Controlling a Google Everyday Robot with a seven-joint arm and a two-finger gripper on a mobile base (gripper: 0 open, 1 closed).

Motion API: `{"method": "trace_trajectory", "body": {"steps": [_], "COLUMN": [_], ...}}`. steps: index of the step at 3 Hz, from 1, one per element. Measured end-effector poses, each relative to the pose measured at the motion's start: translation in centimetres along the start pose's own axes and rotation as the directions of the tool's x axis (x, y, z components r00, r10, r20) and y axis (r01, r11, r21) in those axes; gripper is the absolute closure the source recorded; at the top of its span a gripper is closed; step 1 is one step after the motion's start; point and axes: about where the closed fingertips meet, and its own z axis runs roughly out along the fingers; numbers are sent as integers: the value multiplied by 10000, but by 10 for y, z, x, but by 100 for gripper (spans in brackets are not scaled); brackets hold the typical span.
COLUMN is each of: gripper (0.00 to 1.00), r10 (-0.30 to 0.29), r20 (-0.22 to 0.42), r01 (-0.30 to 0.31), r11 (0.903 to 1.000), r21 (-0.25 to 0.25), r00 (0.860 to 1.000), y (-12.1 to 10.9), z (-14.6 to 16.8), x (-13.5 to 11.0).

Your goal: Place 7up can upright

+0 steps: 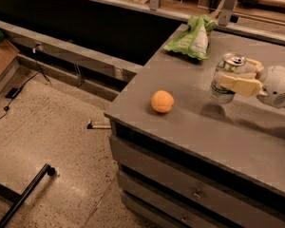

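On the grey counter (180,127) we see an orange (162,101) near the front-left edge and, further back, a light-green snack bag (192,38). To the right, the 7up can (221,95) is upright, between the opening fingers of the gripper (232,74), which reaches in from the right edge. A shadow by its base suggests it rests on the surface, though we cannot be sure. We judge the righting done; letting go is under way.
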Motion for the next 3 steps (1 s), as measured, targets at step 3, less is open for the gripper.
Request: {"method": "trace_trajectory", "body": {"steps": [3], "gripper": [0], "r10": [56], "r20": [-112], "r01": [-59], "r11": [9997], "r21": [-247], "r00": [9999], "y": [5], "z": [4], "x": [4]}}
